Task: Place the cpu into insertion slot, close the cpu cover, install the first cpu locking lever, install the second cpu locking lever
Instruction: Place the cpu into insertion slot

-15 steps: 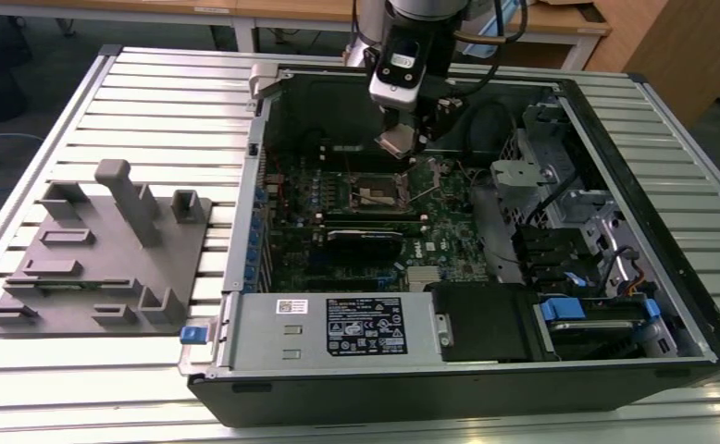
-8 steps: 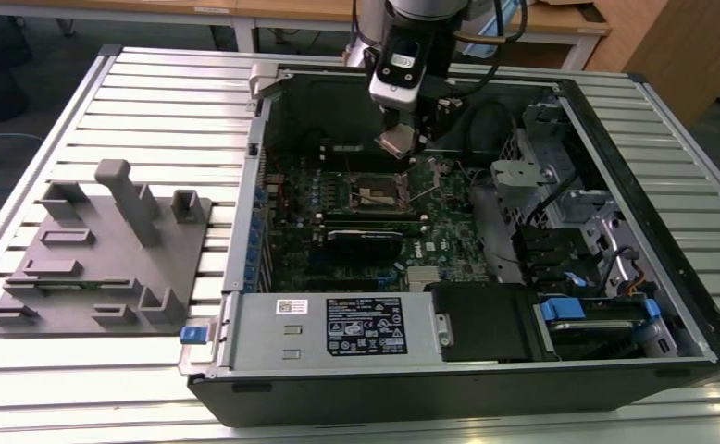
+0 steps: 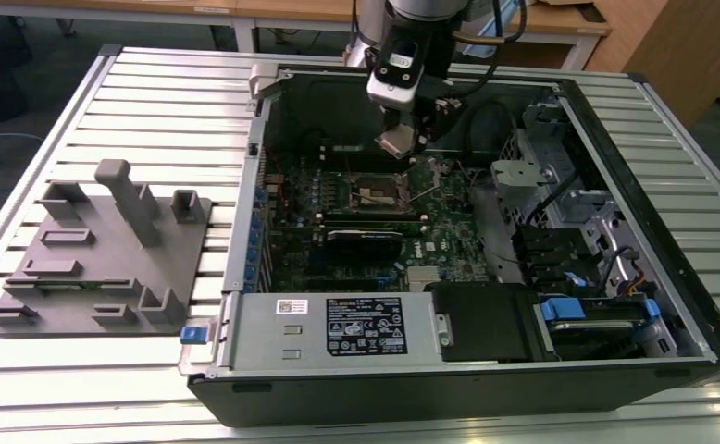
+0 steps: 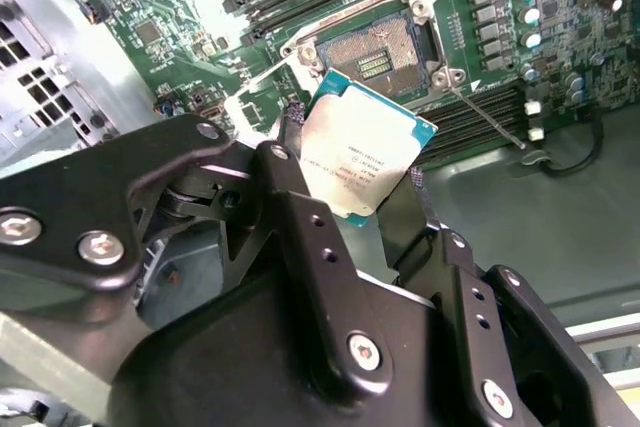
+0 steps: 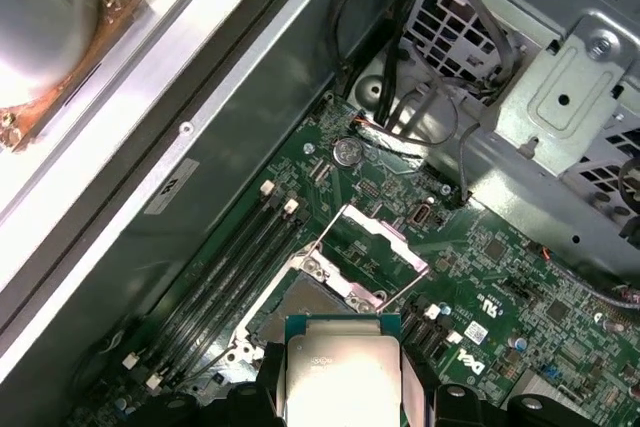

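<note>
Black two-finger gripper (image 4: 352, 179) clamped on the small flat square cpu with dull grey metal top (image 4: 365, 159), one finger on each opposite edge; chip held tilted. In the exterior view it hangs inside the open black computer case (image 3: 459, 398), above the square insertion slot with silvery rim (image 3: 382, 191) on the green motherboard (image 3: 447, 227), chip not touching it. Socket bare, dark centre exposed; thin silvery cpu cover frame (image 5: 390, 240) swung up beside it

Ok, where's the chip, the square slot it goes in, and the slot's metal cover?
cpu (image 4: 365, 157): second wrist view, middle of its grey top.
insertion slot (image 4: 378, 52): second wrist view, its centre.
cpu cover (image 5: 392, 239): first wrist view, silvery bar of its raised frame.
</note>
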`<action>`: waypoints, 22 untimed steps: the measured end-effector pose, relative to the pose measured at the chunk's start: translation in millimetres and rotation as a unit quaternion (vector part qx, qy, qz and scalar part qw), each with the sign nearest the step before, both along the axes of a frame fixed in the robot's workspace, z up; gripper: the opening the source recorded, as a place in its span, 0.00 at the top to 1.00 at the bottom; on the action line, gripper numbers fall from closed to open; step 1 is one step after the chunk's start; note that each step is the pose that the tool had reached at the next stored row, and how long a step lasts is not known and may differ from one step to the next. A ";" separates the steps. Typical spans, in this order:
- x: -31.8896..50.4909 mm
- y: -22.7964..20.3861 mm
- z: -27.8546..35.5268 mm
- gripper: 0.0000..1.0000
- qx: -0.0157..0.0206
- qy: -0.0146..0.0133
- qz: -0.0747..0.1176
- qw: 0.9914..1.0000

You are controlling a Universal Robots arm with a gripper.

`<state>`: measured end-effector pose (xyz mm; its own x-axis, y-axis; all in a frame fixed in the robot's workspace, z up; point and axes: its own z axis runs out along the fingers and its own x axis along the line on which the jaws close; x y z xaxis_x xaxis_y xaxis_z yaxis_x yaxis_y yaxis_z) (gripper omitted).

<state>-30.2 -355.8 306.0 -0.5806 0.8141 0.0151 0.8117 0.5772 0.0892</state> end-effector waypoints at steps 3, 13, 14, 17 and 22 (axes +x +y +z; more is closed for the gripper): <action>0.0 0.0 -0.6 0.46 0.000 0.000 -0.026 1.000; 0.0 0.0 -3.2 0.46 0.000 0.000 -0.117 0.993; 0.0 0.0 -3.5 0.46 0.000 0.000 -0.126 0.992; 0.0 0.0 -4.3 0.46 0.000 0.000 -0.153 0.988; 0.0 -0.1 -5.5 0.46 0.000 0.000 -0.198 0.980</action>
